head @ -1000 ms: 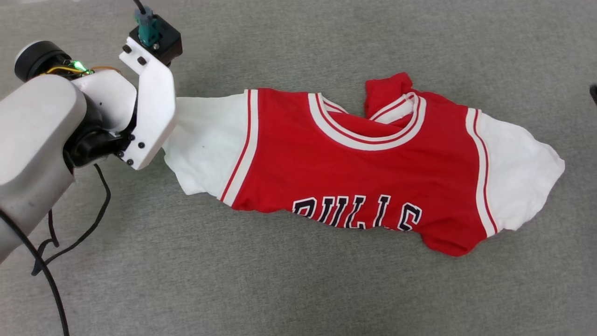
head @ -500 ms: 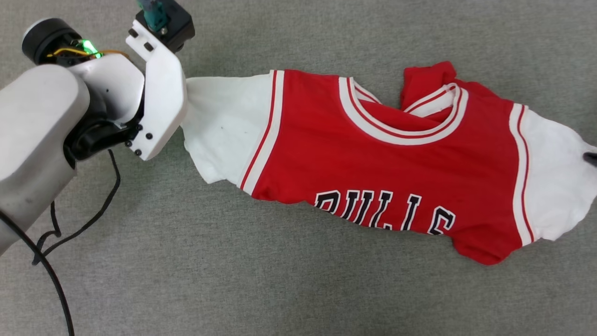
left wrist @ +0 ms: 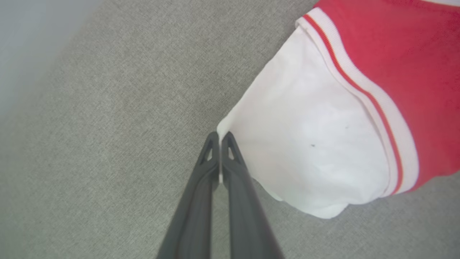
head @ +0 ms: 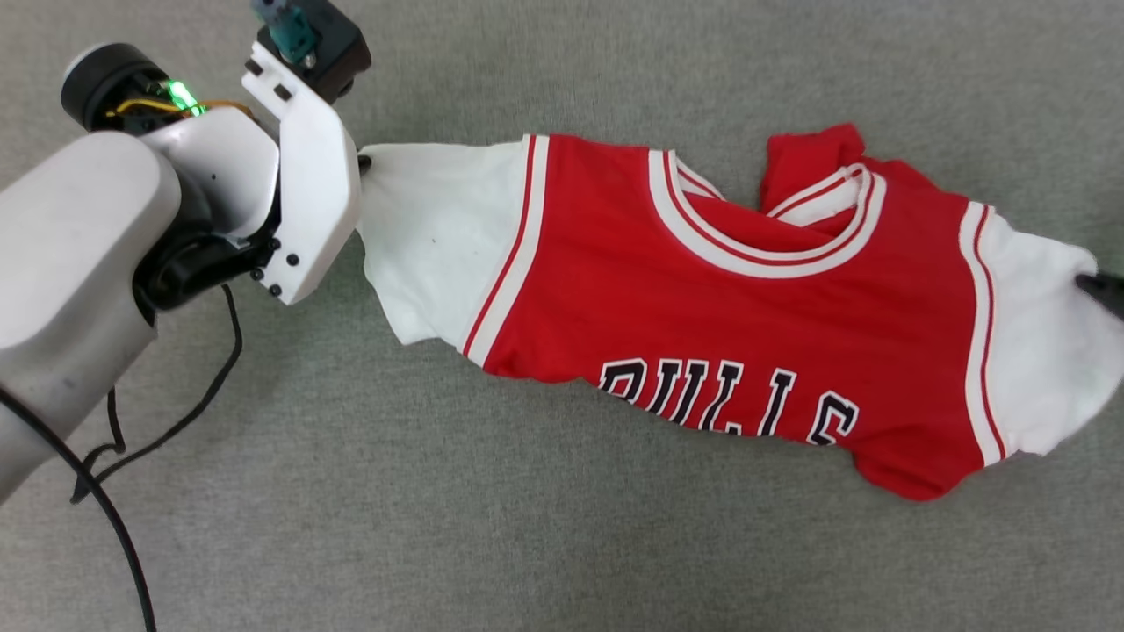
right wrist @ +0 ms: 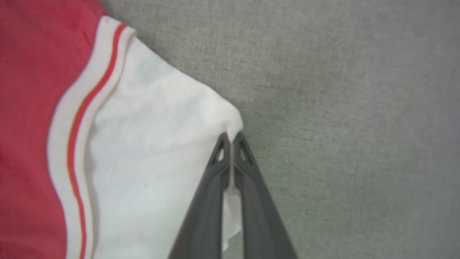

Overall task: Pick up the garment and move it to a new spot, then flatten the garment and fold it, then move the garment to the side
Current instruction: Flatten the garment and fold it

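The garment (head: 702, 298), a red jersey with white sleeves and black "BULLS" lettering, lies stretched sideways across the grey carpet, its lower part folded under. In the head view my left gripper (head: 363, 163) pinches the tip of the left white sleeve (head: 439, 246). The left wrist view shows that gripper (left wrist: 219, 136) shut on the edge of the white sleeve (left wrist: 309, 144). At the head view's right edge my right gripper (head: 1102, 290) meets the other sleeve. Seen from the right wrist, this gripper (right wrist: 231, 137) is shut on a pinch of white sleeve cloth (right wrist: 151, 154).
Grey carpet (head: 492, 509) spreads on all sides of the jersey. A black cable (head: 176, 404) hangs from my left arm (head: 79, 254) over the carpet at the lower left.
My right gripper has come in onto the right sleeve and shut on it. The left gripper keeps its hold on the left sleeve. The head camera has shifted, so the jersey sits further right.
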{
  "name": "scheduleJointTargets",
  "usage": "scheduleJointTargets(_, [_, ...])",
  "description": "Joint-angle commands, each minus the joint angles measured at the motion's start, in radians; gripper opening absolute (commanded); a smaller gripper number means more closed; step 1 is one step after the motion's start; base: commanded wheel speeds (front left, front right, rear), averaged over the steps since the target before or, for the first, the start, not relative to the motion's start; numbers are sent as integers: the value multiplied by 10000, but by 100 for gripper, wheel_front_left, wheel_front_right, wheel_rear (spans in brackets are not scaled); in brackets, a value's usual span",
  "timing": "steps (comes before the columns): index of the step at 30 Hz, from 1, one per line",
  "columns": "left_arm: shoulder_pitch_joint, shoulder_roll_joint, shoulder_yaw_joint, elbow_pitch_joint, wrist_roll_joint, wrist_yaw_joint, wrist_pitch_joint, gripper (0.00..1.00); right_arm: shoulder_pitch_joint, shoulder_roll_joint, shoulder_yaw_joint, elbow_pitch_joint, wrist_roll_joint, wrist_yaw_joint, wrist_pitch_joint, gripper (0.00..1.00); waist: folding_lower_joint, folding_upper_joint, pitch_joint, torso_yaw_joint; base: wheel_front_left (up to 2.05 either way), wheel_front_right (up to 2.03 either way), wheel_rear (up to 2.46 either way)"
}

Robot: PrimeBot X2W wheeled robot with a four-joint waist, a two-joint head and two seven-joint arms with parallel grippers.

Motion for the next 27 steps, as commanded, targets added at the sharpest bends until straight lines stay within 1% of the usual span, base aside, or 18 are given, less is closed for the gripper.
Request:
scheduleJointTargets(1, [235,0,31,-23,-57,-2,-348,0,23,-353,-156,-135,176,-7,-563,0,0,0,-646,-19,0,0,0])
scheduleJointTargets(8, [591,440,218,-517,81,6,-1683,0,512,-1505,-390,-1188,360,-7,-1821,0,0,0,-1850,22,0,0,0])
scheduleJointTargets(10, [616,521,287,-596,129,56,-1876,0,577,-1604,-427,-1342,383,-7,-1927,0,0,0,-1987,21,0,0,0])
scheduleJointTargets(14, [611,793,629,-993,219,250,-2576,0,663,-1970,-706,-2019,283,-7,-2240,0,0,0,-2434,36,0,0,0])
scheduleJointTargets(18, [323,936,1083,-1352,334,522,-3253,0,274,-2105,-1087,-2633,87,-7,-2445,0,0,0,-2683,53,0,0,0])
scheduleJointTargets(21, [40,910,1389,-1471,449,704,-3593,0,-174,-2116,-1301,-2996,-168,-7,-2382,0,0,0,-2680,100,0,0,0])
scheduleJointTargets(24, [-437,665,1721,-1377,591,898,-3946,0,-1009,-1990,-1511,-3203,-558,-7,-2322,0,0,0,-2474,187,0,0,0])
scheduleJointTargets(27, [-1030,304,2025,-1024,749,1051,-4330,0,-2104,-1551,-1723,-3132,-1036,-7,-2483,0,0,0,-2117,267,0,0,0])
